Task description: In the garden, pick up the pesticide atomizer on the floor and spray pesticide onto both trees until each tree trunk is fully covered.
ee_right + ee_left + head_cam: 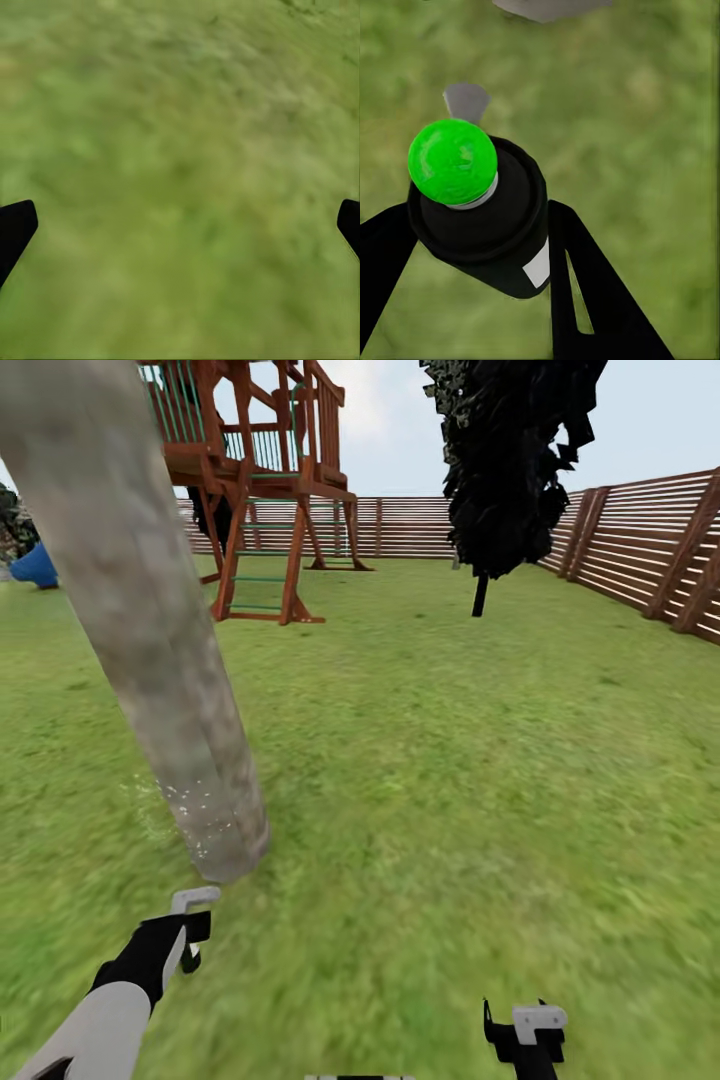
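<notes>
Lawn [470, 760]: we see grass across most of the head view, with a slatted fence [640, 550] along the right and far edge, which marks this as the garden.
Trunk [140, 620]: it runs as a thick mottled column from the upper left of the frame down to lower left of centre. We are parked close to it, we judge, so that the spray can reach it.
Second tree [510, 450]: its dark foliage sits at upper centre-right, well apart from us and beyond the open grass. It looks untreated from here, though it is too far away to be sure.
Play tower [270, 480]: this wooden frame with a ladder stands in the upper left-centre, behind the trunk, and has no part in the job.
Left gripper [190, 925]: at lower left, it is clenched on the atomizer [484, 217], with a black finger pressed to each side in the wrist view. It points toward the trunk's foot — a spraying pose, in our judgement.
Atomizer: the dark can with its green cap is held between the left fingers, just short of the trunk base.
Right gripper [525, 1035]: at the lower right, its fingers are spread wide over bare grass and hold nothing — kept clear of the spray, we think.
Pesticide [195, 815]: fine white specks dot the lowest stretch of the trunk and the grass beside it. The bark higher up looks bare, so coverage seems only begun.
</notes>
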